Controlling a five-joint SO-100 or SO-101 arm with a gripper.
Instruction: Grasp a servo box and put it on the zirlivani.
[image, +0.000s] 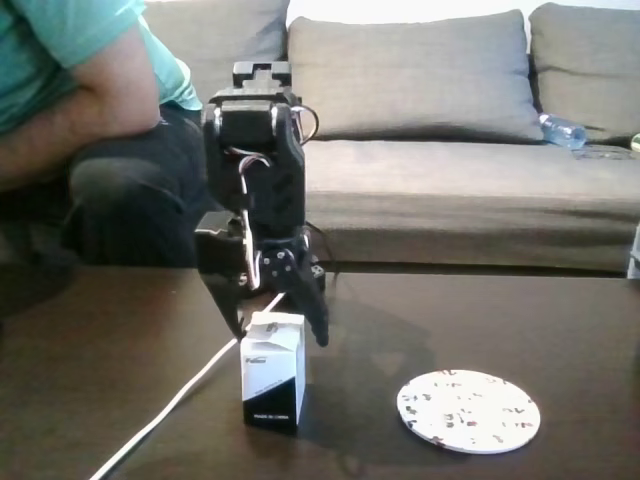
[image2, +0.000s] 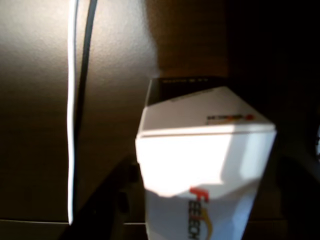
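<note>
Between the spread fingers of the gripper (image: 282, 322) stands the servo box (image: 273, 370), upright, not yet clamped. Advise lowering squarely, closing evenly, then carrying to the zirlivani (image: 468, 411) at fixed-view right.

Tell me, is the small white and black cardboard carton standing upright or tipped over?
Upright: the servo box stands on its black base on the dark table, white top uppermost.

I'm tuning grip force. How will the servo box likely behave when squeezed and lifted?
The servo box is a tall, narrow carton standing upright, so a sideways nudge from the gripper could tip it. Its cardboard walls may dent under a hard squeeze. Its smooth printed faces look a little slippery. It seems small, so probably light.
</note>
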